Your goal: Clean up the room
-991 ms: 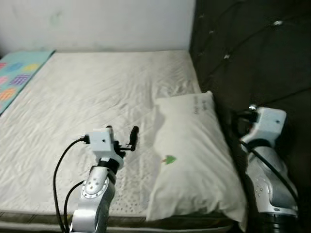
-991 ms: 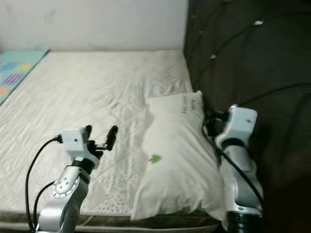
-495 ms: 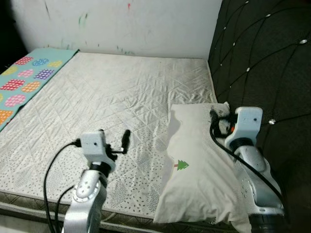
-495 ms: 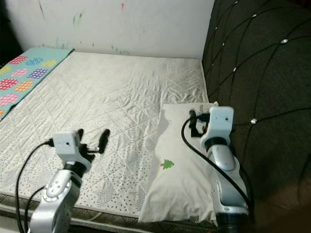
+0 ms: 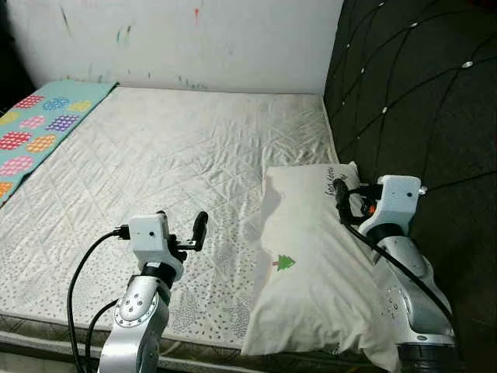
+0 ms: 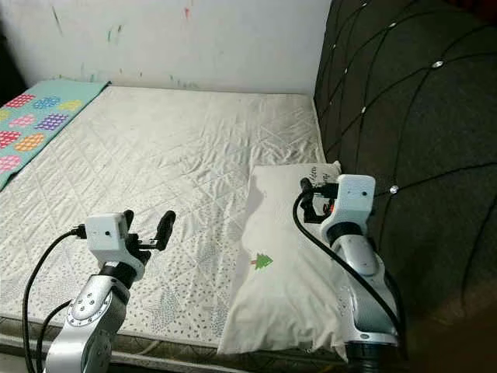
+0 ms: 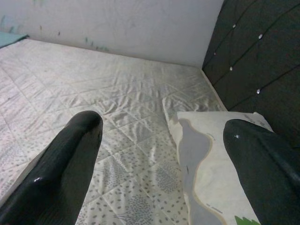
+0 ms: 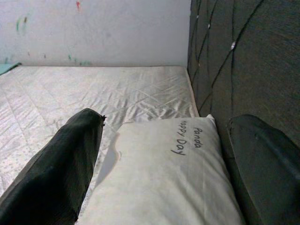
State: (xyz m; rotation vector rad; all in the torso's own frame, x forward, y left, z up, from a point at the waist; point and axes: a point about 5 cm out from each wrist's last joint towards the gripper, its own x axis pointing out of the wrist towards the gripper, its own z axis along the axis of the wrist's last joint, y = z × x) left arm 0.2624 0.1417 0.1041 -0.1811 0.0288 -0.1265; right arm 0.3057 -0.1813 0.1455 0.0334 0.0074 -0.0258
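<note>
A white pillow [image 5: 307, 264] with a small green tree print lies on the mattress [image 5: 155, 155], its long side against the dark headboard [image 5: 419, 93]. "Happy Day Panda" is written on its far end [image 8: 185, 140]. My right gripper [image 5: 342, 203] hovers over the pillow's far right part, next to the headboard. Its fingers [image 8: 56, 173] are spread wide and hold nothing. To the left of the pillow, my left gripper [image 5: 182, 224] is raised over the mattress near the front edge. It is open and empty, and its fingers [image 7: 61, 168] frame the pillow's left edge.
The quilted white mattress stretches back to a white wall [image 5: 178, 39] with small paint marks. A turquoise mat with coloured patches [image 5: 35, 128] lies along the mattress's left side. The tufted headboard closes off the right.
The camera has shifted and the picture has sharpened. My right gripper has come from beside the pillow at the headboard to over the pillow's right part. My left gripper has shifted a little.
</note>
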